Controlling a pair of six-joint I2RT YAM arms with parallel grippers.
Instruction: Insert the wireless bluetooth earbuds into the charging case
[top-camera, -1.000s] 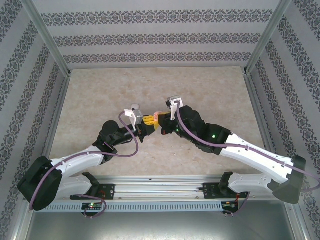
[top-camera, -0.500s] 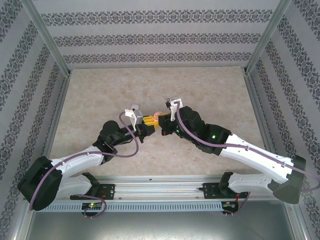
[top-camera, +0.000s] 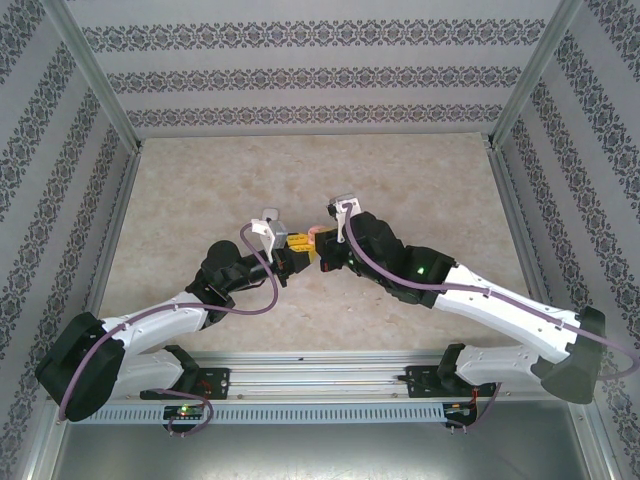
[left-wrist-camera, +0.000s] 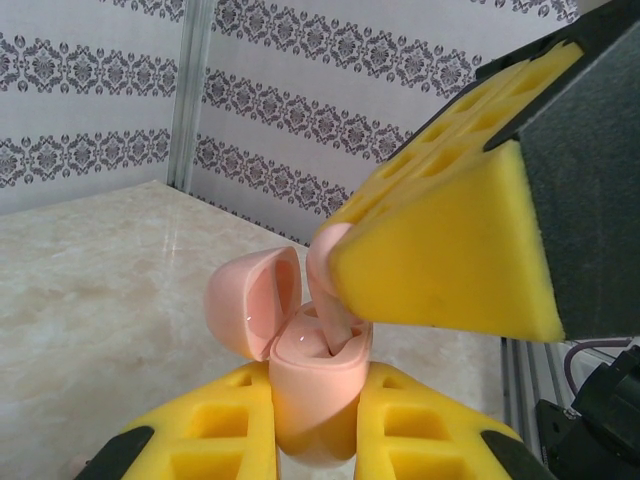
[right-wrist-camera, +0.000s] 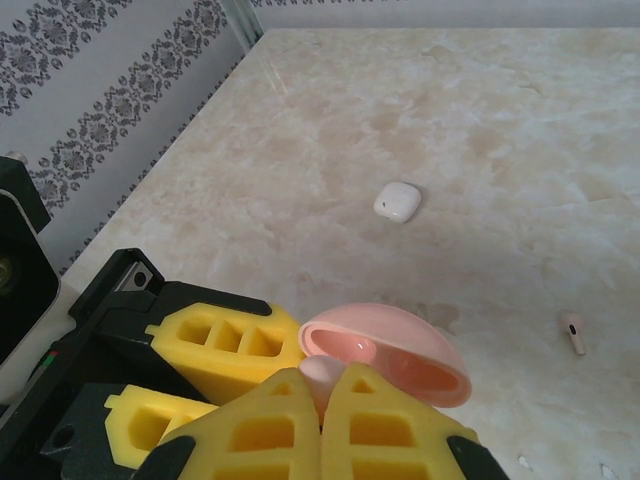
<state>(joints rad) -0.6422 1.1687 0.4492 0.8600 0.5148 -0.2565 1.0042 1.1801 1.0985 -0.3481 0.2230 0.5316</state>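
right arm (top-camera: 480, 300): swings a little to the left
right gripper (top-camera: 322, 248): nudges closer to the left gripper (top-camera: 300, 243)

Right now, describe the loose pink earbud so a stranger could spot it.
In the left gripper, find the open pink charging case. Right of it in the right wrist view lies the earbud: tiny, pink, stemmed, unlike the rounder white piece.

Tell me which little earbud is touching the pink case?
The pink earbud pinched in the right gripper, its tip in the open case held by the left gripper. The white one and the stemmed pink one lie loose on the table.
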